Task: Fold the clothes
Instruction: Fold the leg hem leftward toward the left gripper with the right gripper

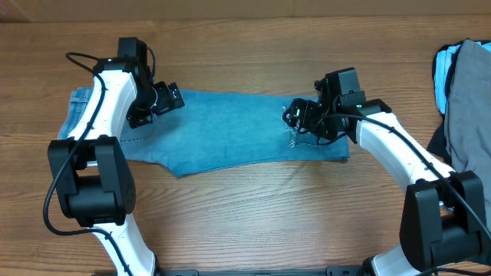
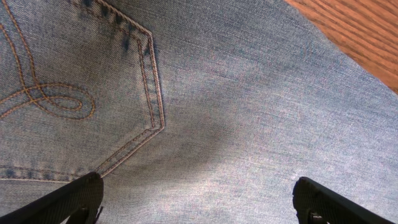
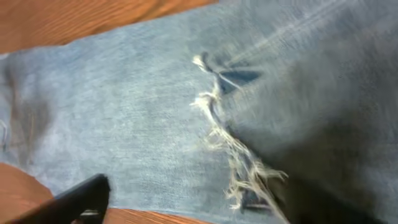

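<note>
The jeans point(image 1: 230, 130) show a back pocket point(image 2: 93, 74) (looped tan stitching point(image 2: 46, 101)).

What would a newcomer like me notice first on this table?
The light-blue jeans stand out first, lying flat across the middle of the wooden table. The left fingers stand wide apart above a stitched back pocket, and a frayed rip lies near the right fingers. A heap of grey and blue clothes sits at the table's right edge.
</note>
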Robot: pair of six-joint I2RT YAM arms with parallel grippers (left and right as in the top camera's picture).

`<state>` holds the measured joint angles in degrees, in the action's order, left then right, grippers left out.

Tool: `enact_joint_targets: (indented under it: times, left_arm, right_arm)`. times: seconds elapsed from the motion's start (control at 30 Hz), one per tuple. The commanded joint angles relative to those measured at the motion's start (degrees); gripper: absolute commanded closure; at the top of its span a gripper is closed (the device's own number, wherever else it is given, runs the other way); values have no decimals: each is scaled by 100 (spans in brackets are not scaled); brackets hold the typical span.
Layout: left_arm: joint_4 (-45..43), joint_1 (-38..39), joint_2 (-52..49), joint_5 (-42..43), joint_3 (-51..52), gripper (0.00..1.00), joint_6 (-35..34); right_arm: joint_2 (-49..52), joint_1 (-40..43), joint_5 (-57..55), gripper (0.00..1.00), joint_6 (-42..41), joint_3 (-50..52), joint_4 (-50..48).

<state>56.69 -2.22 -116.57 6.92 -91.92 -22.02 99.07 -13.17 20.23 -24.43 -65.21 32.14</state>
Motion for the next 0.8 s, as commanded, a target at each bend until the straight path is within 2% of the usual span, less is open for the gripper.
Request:
enact_joint_targets:
  times: [0.0,0.2,0.37,0.53,0.6,0.67,0.7,0.77]
  left_arm:
    - [35,39,118,63,-81,0,125]
    - [76,39,118,63,-81,0,125]
    - [46,39,118,63,-81,0,125]
    - [31,44,118,157,-81,0,125]
    - [24,44,118,389,-81,0,127]
    - [-15,68,118,715,-81,2,129]
    - [-52,103,118,916,-81,9,142]
    - [-168,219,118,1276,-81,29,310]
  right_arm:
    - [-66,42,85,0,197,-22,-103]
    - [-83,682,111,0,225,-492,221]
    - [-81,1110,704,0,678,-577,435]
    - [-79,1241,671,2,1023,-560,887]
    - [-79,1235,629,14,1099,-511,1099]
    - [-79,1200,448,36,1137,-411,1226]
    - [-79,1196,240,49,1137,-332,1231]
    - [-66,1196,-101,63,1121,-251,1169]
